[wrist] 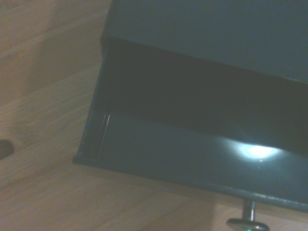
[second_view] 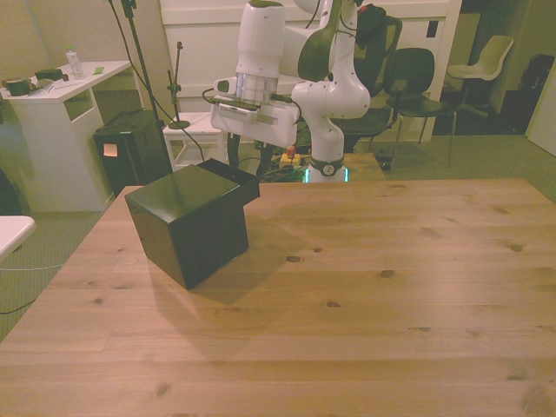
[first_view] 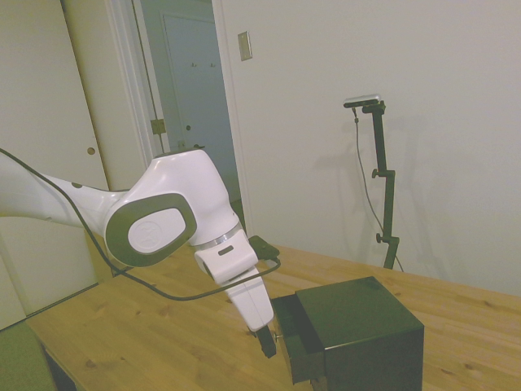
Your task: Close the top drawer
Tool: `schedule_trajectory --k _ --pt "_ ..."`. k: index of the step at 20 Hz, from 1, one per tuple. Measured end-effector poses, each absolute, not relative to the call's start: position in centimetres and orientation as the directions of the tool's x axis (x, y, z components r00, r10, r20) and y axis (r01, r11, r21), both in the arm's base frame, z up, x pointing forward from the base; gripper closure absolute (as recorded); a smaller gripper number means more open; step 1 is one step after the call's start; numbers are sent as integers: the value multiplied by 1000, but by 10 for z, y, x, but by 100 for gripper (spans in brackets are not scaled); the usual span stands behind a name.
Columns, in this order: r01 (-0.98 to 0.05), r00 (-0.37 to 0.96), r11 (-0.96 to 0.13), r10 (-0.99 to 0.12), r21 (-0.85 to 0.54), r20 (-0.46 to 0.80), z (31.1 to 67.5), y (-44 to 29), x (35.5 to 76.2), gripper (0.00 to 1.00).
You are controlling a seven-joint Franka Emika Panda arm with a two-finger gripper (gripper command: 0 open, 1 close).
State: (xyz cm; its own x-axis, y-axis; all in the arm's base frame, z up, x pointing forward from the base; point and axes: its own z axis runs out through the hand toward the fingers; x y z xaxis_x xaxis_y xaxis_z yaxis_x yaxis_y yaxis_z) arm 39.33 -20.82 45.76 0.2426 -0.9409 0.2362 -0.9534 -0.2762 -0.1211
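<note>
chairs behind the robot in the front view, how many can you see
3. A dark chair right of the robot's base, a pale chair further to the front view's right, and another dark chair partly behind the arm. More may be hidden.

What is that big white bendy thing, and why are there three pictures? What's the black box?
The white thing is a robot arm. Its gripper holds nothing and sits right by the drawer's little knob. The three pictures show one moment from three cameras: one beside the table, one across it, and one on the robot's wrist, very close. The black box is a small cabinet on a wooden table. Its top drawer is pulled out; the wrist picture looks down into it. It looks empty.
</note>
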Motion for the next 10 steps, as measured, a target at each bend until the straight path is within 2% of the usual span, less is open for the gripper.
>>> schedule_trajectory --k 10 --pt "-958 224 -259 -945 -125 239 462 -216 391 100"
